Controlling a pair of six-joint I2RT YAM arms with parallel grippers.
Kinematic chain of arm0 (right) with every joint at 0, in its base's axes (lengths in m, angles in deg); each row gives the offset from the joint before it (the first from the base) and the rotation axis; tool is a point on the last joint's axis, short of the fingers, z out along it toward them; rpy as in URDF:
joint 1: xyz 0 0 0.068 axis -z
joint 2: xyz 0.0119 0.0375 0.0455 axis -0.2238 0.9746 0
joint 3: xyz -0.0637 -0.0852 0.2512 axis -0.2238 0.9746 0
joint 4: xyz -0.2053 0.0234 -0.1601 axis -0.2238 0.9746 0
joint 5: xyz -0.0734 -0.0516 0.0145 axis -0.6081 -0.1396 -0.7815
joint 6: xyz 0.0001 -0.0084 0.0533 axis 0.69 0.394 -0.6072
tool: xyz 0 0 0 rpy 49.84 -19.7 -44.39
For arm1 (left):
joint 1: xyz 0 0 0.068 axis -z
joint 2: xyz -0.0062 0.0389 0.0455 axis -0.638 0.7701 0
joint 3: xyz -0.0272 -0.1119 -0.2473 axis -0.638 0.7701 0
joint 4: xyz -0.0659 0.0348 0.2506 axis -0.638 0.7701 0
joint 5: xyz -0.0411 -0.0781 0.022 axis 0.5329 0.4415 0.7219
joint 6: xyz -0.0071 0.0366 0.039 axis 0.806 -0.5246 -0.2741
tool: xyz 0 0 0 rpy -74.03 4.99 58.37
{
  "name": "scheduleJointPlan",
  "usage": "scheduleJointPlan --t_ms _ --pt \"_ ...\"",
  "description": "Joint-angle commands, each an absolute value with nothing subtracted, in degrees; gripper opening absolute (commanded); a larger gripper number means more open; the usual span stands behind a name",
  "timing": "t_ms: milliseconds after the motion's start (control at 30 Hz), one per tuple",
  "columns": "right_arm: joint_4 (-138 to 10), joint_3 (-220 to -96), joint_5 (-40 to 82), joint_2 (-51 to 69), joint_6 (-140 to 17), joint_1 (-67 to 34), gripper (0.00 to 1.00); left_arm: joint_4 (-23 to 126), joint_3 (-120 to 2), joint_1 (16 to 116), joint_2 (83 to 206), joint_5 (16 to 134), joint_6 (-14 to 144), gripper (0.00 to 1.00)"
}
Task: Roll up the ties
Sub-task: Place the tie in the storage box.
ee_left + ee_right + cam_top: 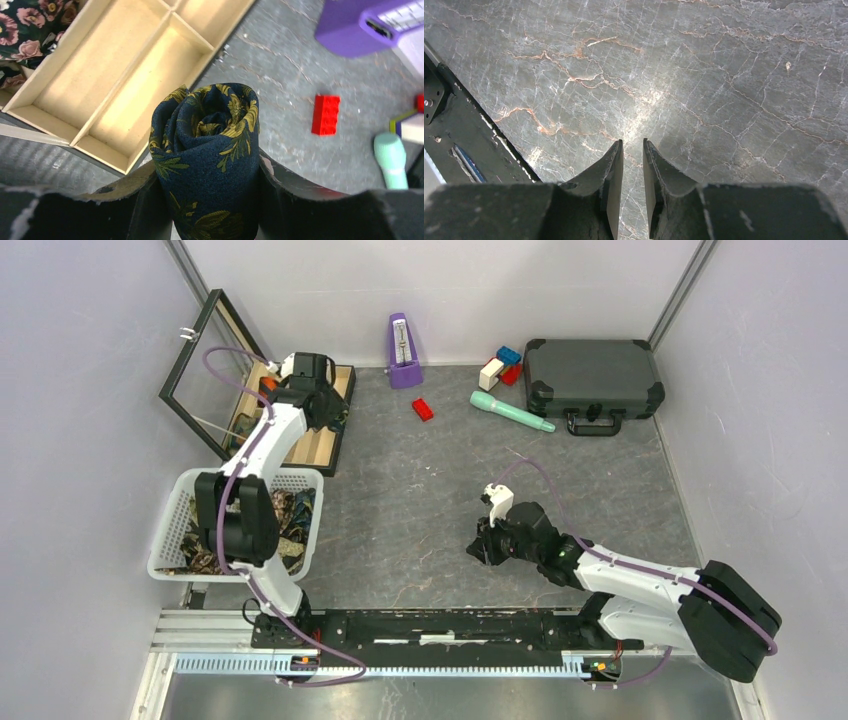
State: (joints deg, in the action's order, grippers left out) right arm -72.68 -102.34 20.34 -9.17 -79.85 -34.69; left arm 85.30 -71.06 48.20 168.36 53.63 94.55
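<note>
Three containers show around the table [724,75], and the wooden box [125,85] serves as the fixed mark. Its glass lid [205,370] stands tilted open on its left side, and its long pale compartments run side by side; a dark floral fabric [25,30] with pink blooms lies at the box's near left corner, though whether it sits inside a compartment cannot be told. A white slotted basket [175,510] stands just beside the box's near end and holds loose ties [295,520] in a tangled heap of olive, tan and brown prints. A dark hard case [590,375], latched, lies well to the right of the box. At the box's right edge the left fingers [280,200] clamp a rolled tie [207,145] from both sides: a tight navy coil printed with olive-gold leaves, its spiral end facing up and its folds bunched at the centre. Well to the right of the box and nearer the arms, the right fingers [611,175] stand a narrow gap apart over bare table, gripping nothing.
</note>
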Motion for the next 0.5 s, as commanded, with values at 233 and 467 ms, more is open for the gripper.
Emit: scheduleJointPlan --t_ms 233,467 --pt "-75.2 -101.2 21.6 -9.0 -80.0 -34.5 0.26 78.0 -72.2 42.7 173.0 42.3 108.0 0.02" --pt "-75.6 -101.2 22.4 -8.2 -79.6 -34.5 0.26 73.6 -70.6 40.8 173.3 38.7 108.1 0.02"
